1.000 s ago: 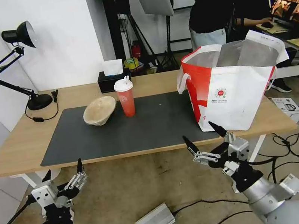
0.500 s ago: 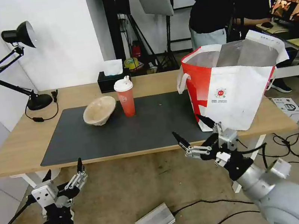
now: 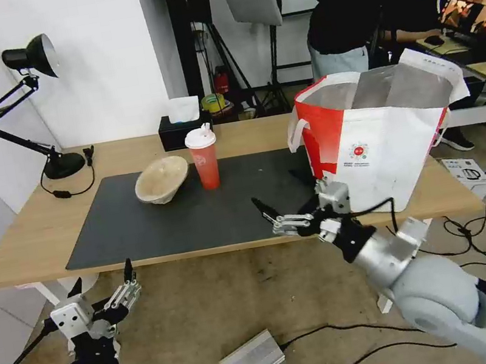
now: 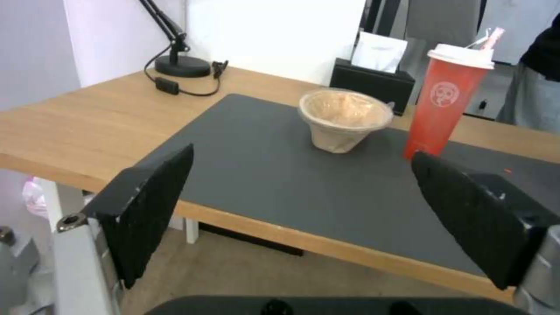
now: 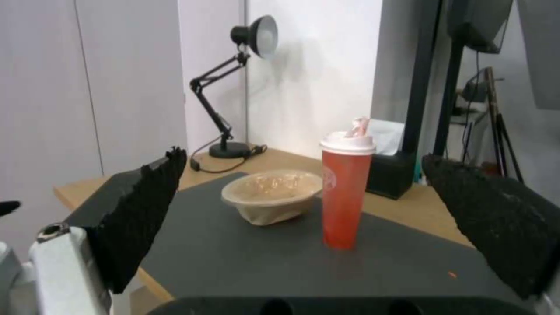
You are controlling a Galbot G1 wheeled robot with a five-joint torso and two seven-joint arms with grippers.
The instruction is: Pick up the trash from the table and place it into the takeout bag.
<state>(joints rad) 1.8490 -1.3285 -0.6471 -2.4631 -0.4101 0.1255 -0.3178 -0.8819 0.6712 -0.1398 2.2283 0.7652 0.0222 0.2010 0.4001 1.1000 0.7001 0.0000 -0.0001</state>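
My left hand (image 3: pixel 103 290) is held above table height in front of the desk's near edge, by the mat's near left corner, fingers spread wide and holding nothing. I judge it is parked there so it stays out of the working arm's way.

On the desk (image 3: pixel 30 234) I count one lamp (image 3: pixel 26 56), standing off the mat's far left corner, and one black tissue box (image 3: pixel 177 132) just behind the mat's far edge. Neither is trash.

On the mat I count two pieces of trash: one pulp bowl (image 3: pixel 161 179) standing upright near the far edge, and one red cup (image 3: pixel 204 158) upright just to the bowl's right, close beside it but, as far as I can tell, not touching. The cup stands with lid on, so I judge a side grip would suit it. A white bowl of shells is not among what I can count on the mat.

My right hand (image 3: pixel 286 203) sits over the mat's near right part, fingers wide apart and empty, pointed toward the cup and bowl, both well off. I read this as lining up for a reach.

One bag (image 3: pixel 385 147) stands at the mat's right end, mouth open upward, foil lining showing, ready to take drops from above.
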